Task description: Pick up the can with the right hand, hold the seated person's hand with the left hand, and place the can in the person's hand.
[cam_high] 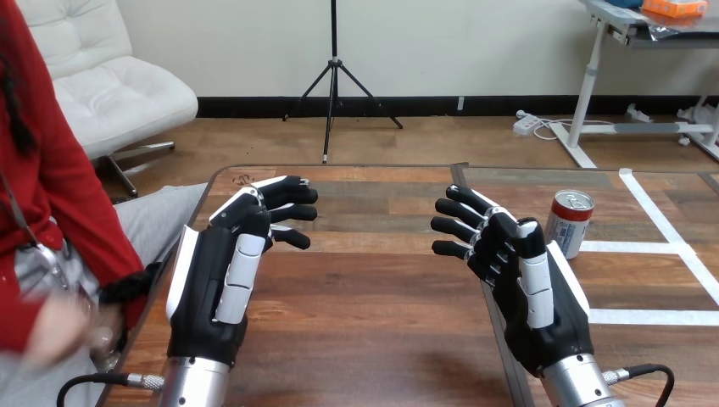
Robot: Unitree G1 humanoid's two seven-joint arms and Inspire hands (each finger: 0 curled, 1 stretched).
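can (569, 222) upright on table (373, 322), just beside right hand (530, 284), on its outer side up by the knuckles, can't tell if they touch. right hand loose, fingers (458, 227) relaxed and a bit bent, grasping nothing. left hand (222, 271) across from right hand, well apart from can, same deal: relaxed, empty. person's hand (59, 331) on outer side of left hand, down near its wrist, off table edge, too blurry to say more. white tape lines (653, 208) on far side of can from right hand.
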